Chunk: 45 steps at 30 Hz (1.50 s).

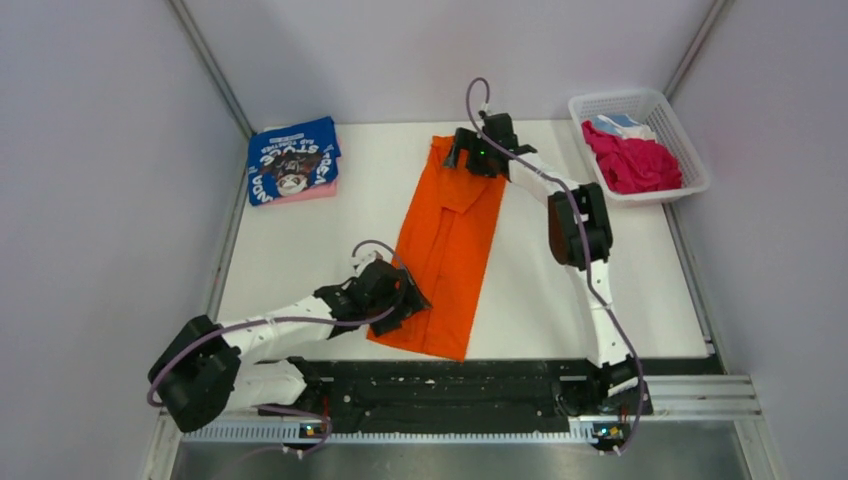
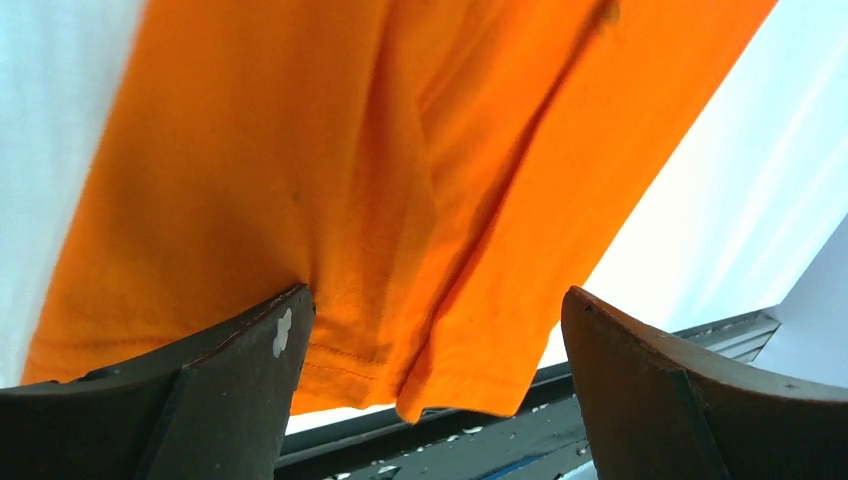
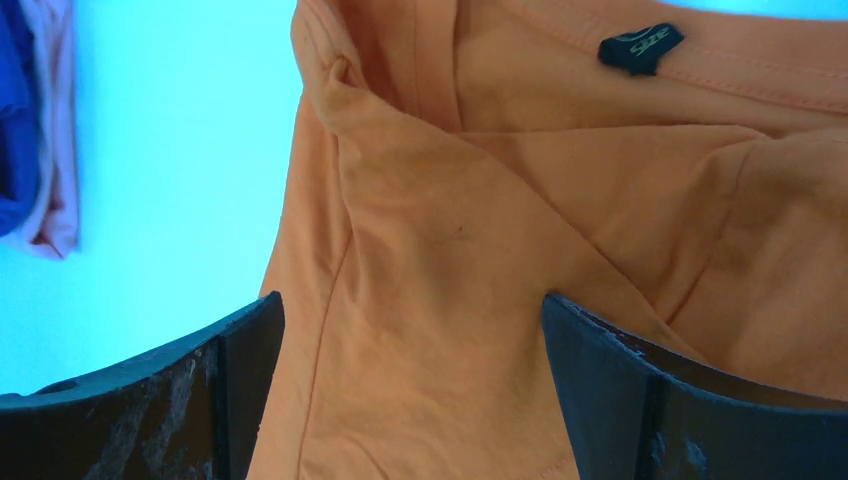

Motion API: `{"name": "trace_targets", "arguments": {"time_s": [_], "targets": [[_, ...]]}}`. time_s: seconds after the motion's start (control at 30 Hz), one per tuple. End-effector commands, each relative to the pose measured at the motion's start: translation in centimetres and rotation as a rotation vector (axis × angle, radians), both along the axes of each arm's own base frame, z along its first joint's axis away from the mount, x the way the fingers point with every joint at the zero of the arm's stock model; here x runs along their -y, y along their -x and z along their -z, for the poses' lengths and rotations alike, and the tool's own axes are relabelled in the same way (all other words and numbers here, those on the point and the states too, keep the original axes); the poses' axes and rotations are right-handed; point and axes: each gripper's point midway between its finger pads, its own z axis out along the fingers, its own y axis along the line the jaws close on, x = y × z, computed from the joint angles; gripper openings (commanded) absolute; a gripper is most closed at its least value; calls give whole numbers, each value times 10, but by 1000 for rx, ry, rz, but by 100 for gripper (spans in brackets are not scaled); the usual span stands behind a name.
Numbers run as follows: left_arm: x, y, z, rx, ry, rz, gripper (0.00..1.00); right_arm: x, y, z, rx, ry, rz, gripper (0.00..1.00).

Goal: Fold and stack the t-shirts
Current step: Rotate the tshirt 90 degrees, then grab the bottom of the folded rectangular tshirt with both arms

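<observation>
White lattice basket, white table

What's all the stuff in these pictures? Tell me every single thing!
orange tee: one, bright orange, a long folded strip in the middle of the table
blue tee: one, blue with white letters, folded, far left corner
pink tee: one, pink, folded under the blue tee
basket: one, white, far right corner
magenta tee: at least one, crumpled in the basket
light-blue tee: one seen, in the basket's far end
table: one, white
arms: two, black and white; left arm, right arm
left fingers: dark, open, at the orange tee's near hem
right fingers: dark, open, at its collar end
</observation>
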Motion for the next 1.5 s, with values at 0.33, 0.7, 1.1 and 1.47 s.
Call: {"name": "trace_targets", "arguments": {"time_s": [0.33, 0.7, 1.1, 1.47], "targets": [[19, 71, 35, -181, -287, 181, 99, -42, -17, 38, -26, 110, -150, 99], [-3, 93, -7, -85, -226, 270, 99, -24, -24, 15, 45, 168, -198, 99], [-48, 42, -34, 115, -251, 123, 99, -15, -15, -168, 348, 163, -202, 99], [-52, 39, 7, 25, -198, 182, 78, 56, 190, -125, 132, 181, -70, 99]]}}
